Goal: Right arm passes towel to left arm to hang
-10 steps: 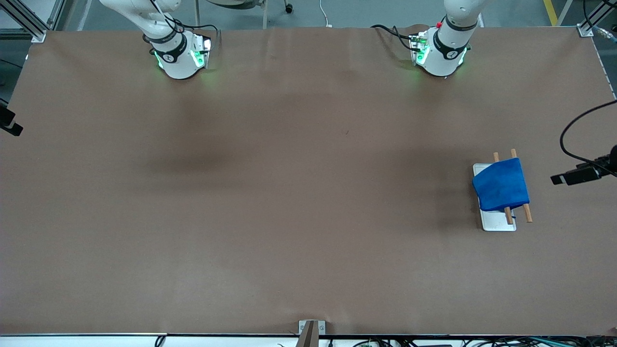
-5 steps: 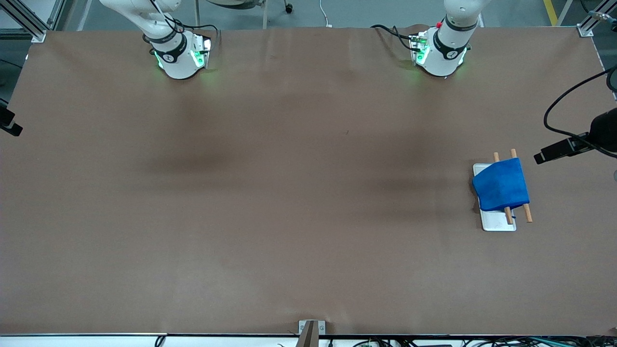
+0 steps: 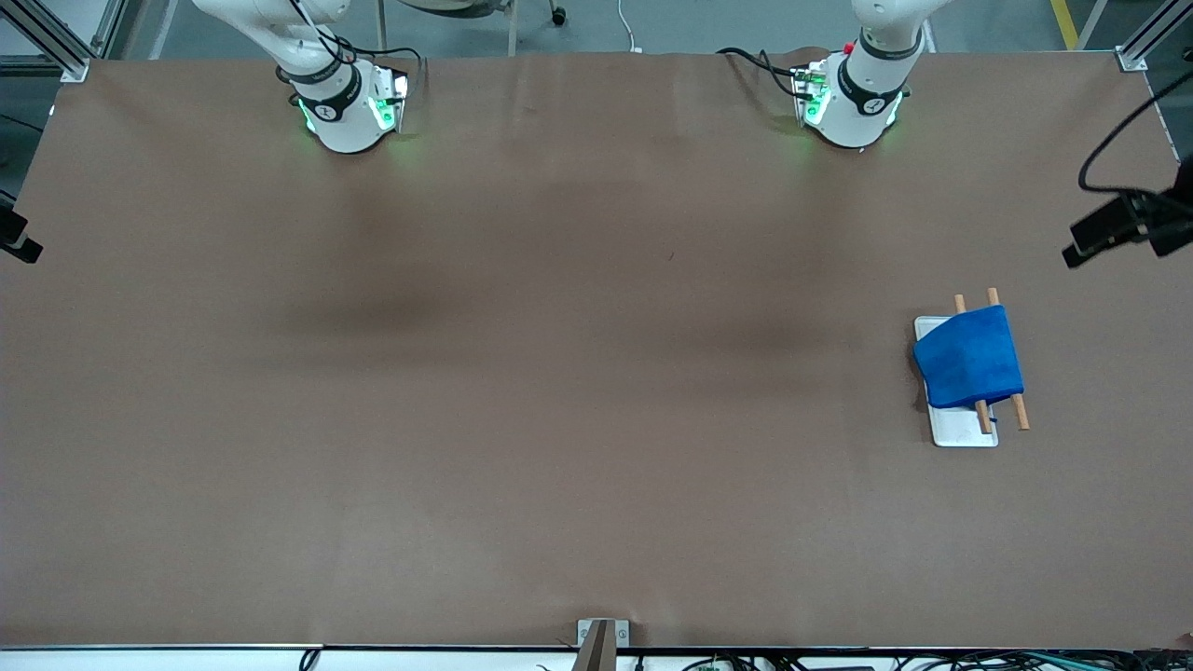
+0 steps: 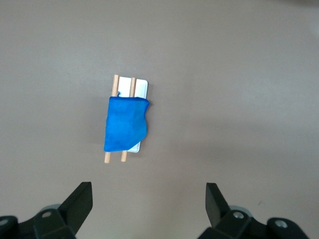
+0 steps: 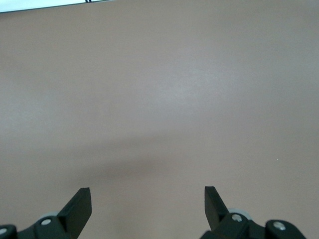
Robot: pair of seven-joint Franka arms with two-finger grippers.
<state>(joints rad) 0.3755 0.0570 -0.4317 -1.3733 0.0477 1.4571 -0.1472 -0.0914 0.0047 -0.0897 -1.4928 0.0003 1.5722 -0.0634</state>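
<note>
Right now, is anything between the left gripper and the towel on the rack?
Nothing visible. The towel hangs over the rack's two wooden rods, with bare table around it. The left gripper, open, is up in the air with a clear view down onto it. The right gripper, open, waits over bare table.

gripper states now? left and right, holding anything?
Left gripper: open, empty, up over the towel.
Right gripper: open, empty, over bare table.

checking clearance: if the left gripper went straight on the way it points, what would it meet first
Probably bare table. The open left gripper points down at it, and the towel on its rack seems off that line, though depth is unclear.
</note>
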